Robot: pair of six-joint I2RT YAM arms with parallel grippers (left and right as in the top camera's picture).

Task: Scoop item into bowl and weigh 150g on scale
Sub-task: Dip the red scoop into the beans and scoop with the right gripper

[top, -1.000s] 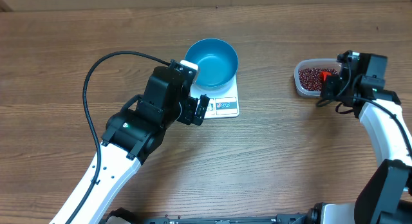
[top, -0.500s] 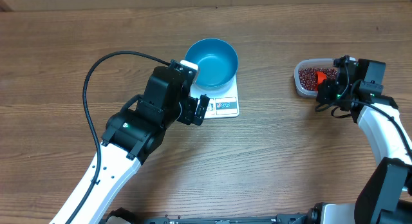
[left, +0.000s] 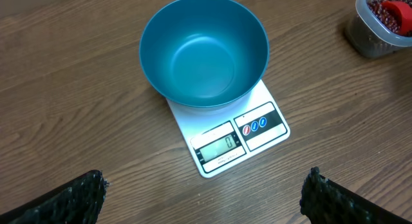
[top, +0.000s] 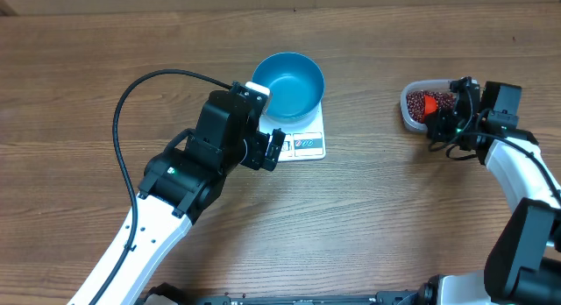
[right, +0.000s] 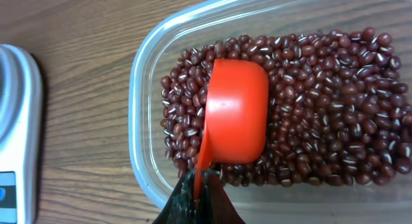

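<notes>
Overhead: brown wood-grain table (top: 88, 68), left fingers (left: 64, 201) spread, right fingers (right: 215, 208) pinching red scoop (right: 235, 114) handle.

Left arm (top: 131, 242): long white link, with bulky black housings at the joints. A black cable (top: 175, 73) runs off its wrist in a wide loop. Left fingers (left: 74, 198): black, with knobbly textured pads. Right arm (top: 517, 166): white curved link, black wrist block, thin black wires.
</notes>
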